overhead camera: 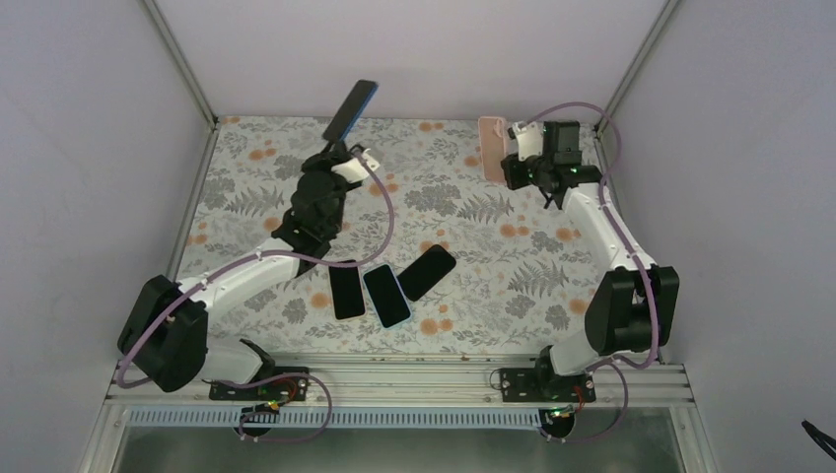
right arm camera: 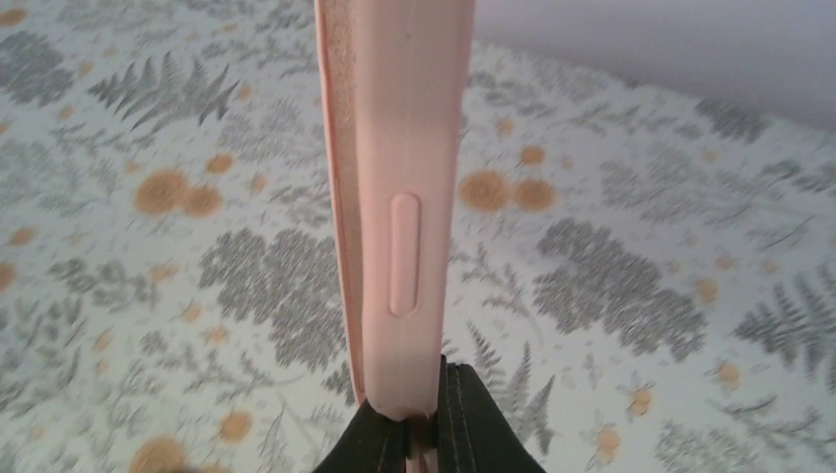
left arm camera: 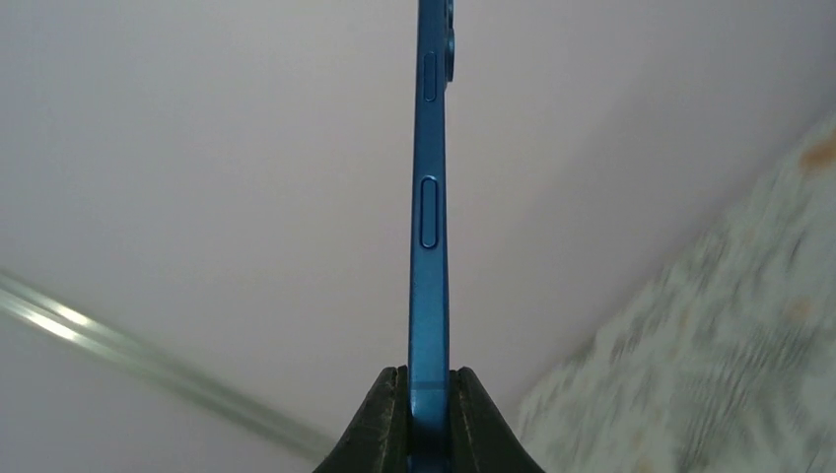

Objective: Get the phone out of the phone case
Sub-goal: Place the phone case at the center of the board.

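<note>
My left gripper (overhead camera: 340, 150) is shut on a blue phone (overhead camera: 351, 109), held up in the air at the back left and tilted to the right. In the left wrist view the phone's blue edge (left arm camera: 430, 246) rises straight up from between the black fingers (left arm camera: 380, 424). My right gripper (overhead camera: 513, 158) is shut on the wall of a pink phone case (overhead camera: 492, 148) at the back right, above the cloth. The right wrist view shows the case (right arm camera: 404, 197) edge-on with its moulded side button, and its inside looks hollow. Phone and case are well apart.
Three dark phones (overhead camera: 389, 286) lie side by side on the floral cloth (overhead camera: 473, 217) near the front centre. White walls with metal corner posts (overhead camera: 182, 59) close in the back and sides. The arm bases sit on the rail at the near edge.
</note>
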`<act>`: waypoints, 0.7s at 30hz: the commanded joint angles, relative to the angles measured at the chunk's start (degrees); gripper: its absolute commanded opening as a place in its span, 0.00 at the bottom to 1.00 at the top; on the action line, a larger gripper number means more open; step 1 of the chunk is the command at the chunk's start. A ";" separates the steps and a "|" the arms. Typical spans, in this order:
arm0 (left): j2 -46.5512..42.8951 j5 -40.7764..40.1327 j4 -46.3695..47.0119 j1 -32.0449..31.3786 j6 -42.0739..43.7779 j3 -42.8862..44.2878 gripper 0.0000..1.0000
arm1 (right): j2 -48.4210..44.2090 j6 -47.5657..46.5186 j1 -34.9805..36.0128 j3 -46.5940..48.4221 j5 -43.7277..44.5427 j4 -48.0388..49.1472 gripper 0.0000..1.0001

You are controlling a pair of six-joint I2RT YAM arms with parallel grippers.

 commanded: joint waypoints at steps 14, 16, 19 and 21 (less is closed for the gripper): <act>-0.75 0.38 4.15 19.13 14.77 -23.42 0.02 | 14.52 -9.20 -7.20 -1.51 -22.95 -21.29 0.04; 0.37 0.36 4.25 19.14 15.00 -25.12 0.02 | 15.57 -9.14 -7.27 -2.49 -21.47 -20.33 0.04; 2.01 0.86 4.35 19.13 15.28 -27.50 0.02 | 16.56 -9.14 -7.36 -3.49 -18.97 -18.98 0.04; 3.49 0.90 4.16 19.16 15.32 -28.39 0.02 | 17.12 -9.17 -7.45 -3.70 -17.39 -18.47 0.04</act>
